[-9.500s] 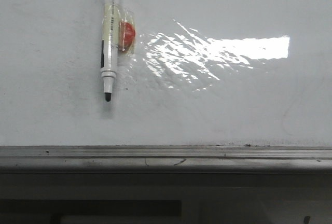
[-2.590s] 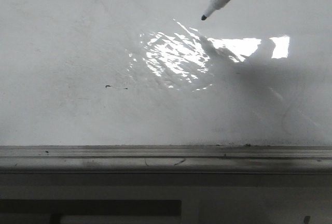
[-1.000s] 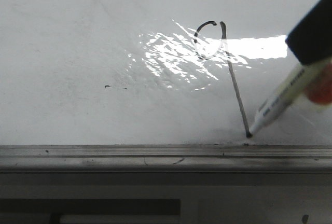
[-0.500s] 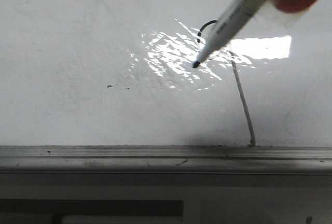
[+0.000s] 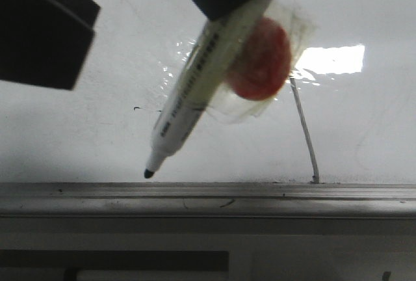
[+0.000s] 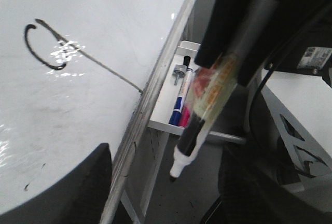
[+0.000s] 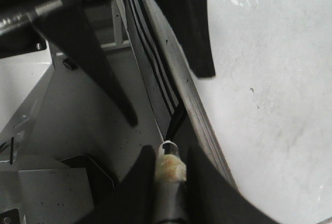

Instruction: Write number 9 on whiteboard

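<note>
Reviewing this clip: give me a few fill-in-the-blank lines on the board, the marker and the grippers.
1. The gripper holding the marker is the robot's ___ one.
2. The figure drawn on the whiteboard is a ___.
3. The blob taped to the marker is ___ in colour.
4. The left gripper is open and holds ___.

Missing words: right; nine; red; nothing
</note>
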Robot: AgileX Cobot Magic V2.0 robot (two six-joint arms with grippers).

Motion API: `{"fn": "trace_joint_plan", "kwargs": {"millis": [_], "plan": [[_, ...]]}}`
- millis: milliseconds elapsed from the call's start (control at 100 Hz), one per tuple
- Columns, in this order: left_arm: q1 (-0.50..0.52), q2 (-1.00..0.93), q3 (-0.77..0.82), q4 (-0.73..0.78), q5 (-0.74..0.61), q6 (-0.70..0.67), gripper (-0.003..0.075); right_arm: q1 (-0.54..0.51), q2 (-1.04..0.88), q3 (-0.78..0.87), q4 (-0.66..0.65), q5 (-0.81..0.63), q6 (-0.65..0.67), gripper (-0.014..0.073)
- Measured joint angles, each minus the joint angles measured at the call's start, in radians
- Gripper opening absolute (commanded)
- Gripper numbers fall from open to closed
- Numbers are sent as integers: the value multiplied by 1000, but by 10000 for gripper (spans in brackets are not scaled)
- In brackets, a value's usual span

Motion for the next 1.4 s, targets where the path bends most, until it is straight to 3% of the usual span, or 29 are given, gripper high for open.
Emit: {"fn": "trace_joint_plan", "kwargs": {"millis": [240,310,450,650,740,920,1010,1140,1210,1340,1400], "plan": [[-99,107,-40,-28,-102,34,388,0,0,-8,0,-41,-2,-43],[-106,117,-47,-45,-118,34,283,0,0,-8,-2,-41,-2,-43],[-114,129,-49,-61,-101,38,-22,0,0,-8,-28,-41,-6,-43],[-116,141,-49,-36,-74,91,-20,0,4,-8,-13,-35,-2,-30],[-116,150,-49,-36,-69,95,-20,0,4,-8,-9,-30,-2,78],[-121,155,-23,-47,-86,66,-20,0,-1,-8,-44,-33,-2,540],[-119,161,-7,-55,-111,52,-20,0,-28,-25,-66,-27,-2,625],[-117,161,29,-77,-118,48,-20,0,-112,-73,-93,-17,-4,534],[-117,161,50,-91,-122,46,-20,0,-166,-94,-100,-17,-4,374],[-117,161,64,-119,-143,44,-20,0,-258,-105,-104,-15,0,-69],[-117,161,64,-141,-166,41,-20,0,-300,-109,-106,-14,2,-53]]}}
